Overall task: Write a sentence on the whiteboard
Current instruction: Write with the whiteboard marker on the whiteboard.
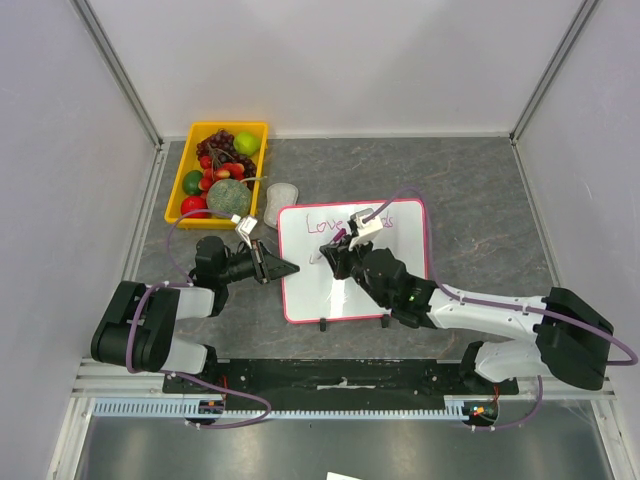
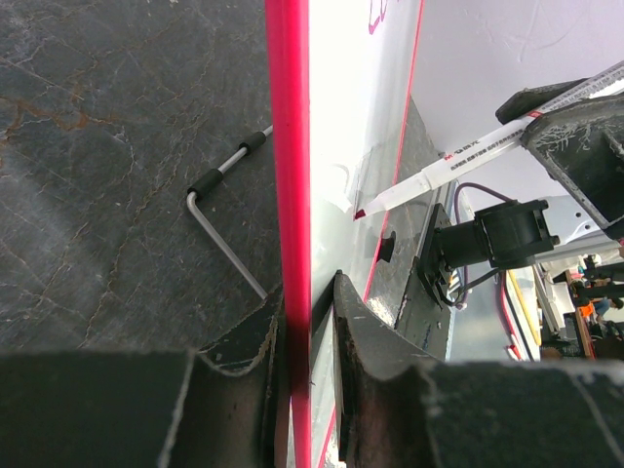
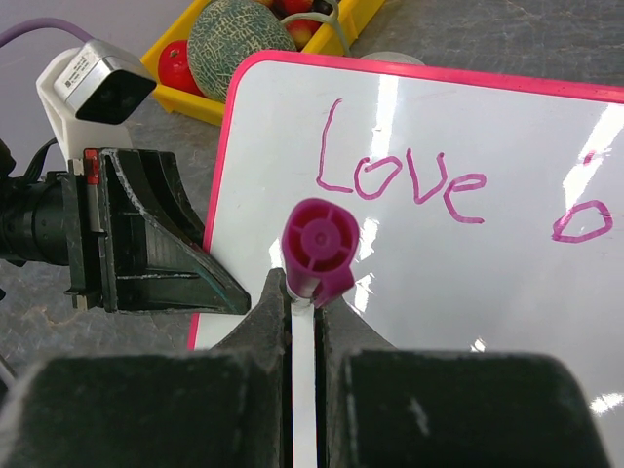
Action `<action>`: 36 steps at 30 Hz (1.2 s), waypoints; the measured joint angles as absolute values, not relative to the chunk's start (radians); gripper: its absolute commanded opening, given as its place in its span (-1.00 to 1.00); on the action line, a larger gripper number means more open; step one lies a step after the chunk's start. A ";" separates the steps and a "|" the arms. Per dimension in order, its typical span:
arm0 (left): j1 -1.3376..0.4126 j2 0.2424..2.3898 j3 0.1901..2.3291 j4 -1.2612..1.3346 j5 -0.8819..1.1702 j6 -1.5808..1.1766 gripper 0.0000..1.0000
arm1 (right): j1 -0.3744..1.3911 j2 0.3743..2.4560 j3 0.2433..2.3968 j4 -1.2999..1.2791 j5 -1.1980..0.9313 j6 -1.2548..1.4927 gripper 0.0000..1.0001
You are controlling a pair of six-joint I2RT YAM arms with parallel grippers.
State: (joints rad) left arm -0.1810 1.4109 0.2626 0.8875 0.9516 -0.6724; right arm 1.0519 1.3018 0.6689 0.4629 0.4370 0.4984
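The writing step is midway. The whiteboard (image 1: 300, 290) lies at the centre of the counter (image 1: 480, 200), and the sentence (image 3: 400, 175) so far reads "Love" along its 12 o'clock edge, with another, partly hidden word at 3 o'clock of that. The left pincer (image 1: 283, 269) pinches the board's 9 o'clock frame, and the right pincer (image 3: 302, 292) is clamped on a marker (image 2: 458, 161) whose tip sits below "Love". The next move likely calls for light, steady strokes forming the following word.

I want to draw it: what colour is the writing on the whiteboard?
The writing is pink-magenta, clearest in the right wrist view.
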 measured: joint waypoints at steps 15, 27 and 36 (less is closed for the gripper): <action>-0.181 1.411 0.263 0.888 0.952 -0.672 -0.96 | 1.052 1.282 0.669 0.447 0.493 0.485 -1.00; -0.181 1.411 0.263 0.888 0.952 -0.672 -0.96 | 1.052 1.282 0.689 0.437 0.532 0.459 -1.00; -0.181 1.411 0.263 0.888 0.952 -0.672 -0.96 | 1.052 1.282 0.688 0.431 0.516 0.463 -1.00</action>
